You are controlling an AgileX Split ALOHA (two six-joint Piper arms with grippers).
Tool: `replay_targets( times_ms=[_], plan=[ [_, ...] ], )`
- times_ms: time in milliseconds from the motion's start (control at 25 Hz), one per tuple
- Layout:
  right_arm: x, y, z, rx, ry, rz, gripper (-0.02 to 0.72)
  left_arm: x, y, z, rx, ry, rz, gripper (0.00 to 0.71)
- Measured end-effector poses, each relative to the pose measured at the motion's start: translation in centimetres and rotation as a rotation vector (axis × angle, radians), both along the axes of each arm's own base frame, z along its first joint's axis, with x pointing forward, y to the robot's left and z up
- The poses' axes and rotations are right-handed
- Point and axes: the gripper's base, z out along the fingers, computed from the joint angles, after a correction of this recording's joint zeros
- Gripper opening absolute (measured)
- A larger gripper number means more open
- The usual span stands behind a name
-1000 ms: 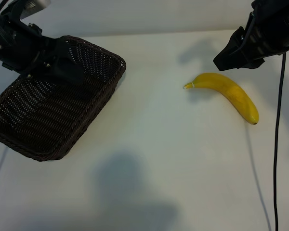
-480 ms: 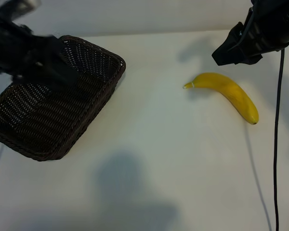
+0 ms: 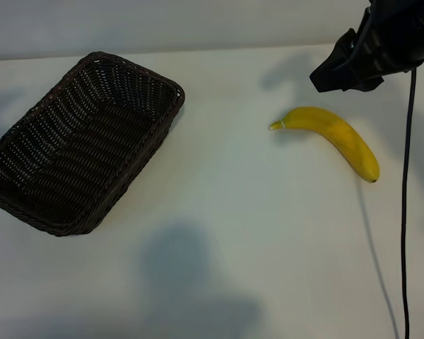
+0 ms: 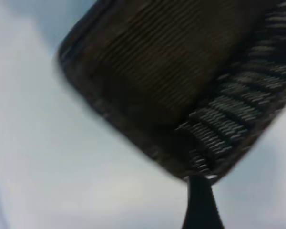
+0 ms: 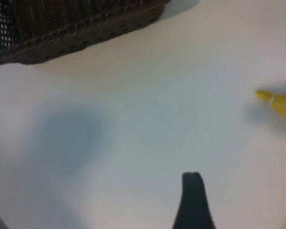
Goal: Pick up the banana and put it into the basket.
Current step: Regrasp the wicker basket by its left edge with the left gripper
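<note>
While the basket (image 3: 85, 145) is sitting empty on the white table (image 3: 219, 233), well off to one side of the banana (image 3: 332, 138), I am taking that banana as my landmark. The basket is looking stiff and roomy, with sloping woven walls, so I am judging it a forgiving target. The banana is lying flat and untouched, stem tip pointing toward the basket, dark end away. I am expecting it to be light, smooth, a little slippery and easy to bruise, so I am planning to grip across its thick middle, gently. My right claw (image 3: 325, 79) is hovering well above and behind the banana's stem end, jaws standing open, holding nothing. My left claw (image 4: 200, 202), near the basket, is open and empty too
</note>
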Motion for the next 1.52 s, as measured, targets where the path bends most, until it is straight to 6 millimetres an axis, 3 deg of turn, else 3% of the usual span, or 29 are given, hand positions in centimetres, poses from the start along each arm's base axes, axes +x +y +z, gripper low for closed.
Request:
replay_targets(
  times_ms=[200, 360, 1040, 1400, 1520],
  plan=[
    [0.0, 0.0, 0.0, 0.006, 0.005, -0.010, 0.525, -1.6, 0.9, -7.2, 0.004, 0.087, 0.194, 0.500],
    [0.0, 0.0, 0.0, 0.007, 0.007, -0.014, 0.525, -2.4, 1.5, -10.9, -0.037, 0.064, 0.314, 0.500],
    [0.0, 0.0, 0.0, 0.008, 0.015, -0.015, 0.525, -1.8, 4.6, -11.8, -0.105, -0.017, 0.532, 0.500],
    [0.0, 0.0, 0.0, 0.008, 0.015, -0.015, 0.525, 1.5, 4.8, -17.0, -0.192, 0.075, 0.540, 0.500],
    [0.0, 0.0, 0.0, 0.008, 0.014, -0.015, 0.525, 2.4, 5.0, -19.5, -0.199, 0.110, 0.526, 0.453]
  ],
)
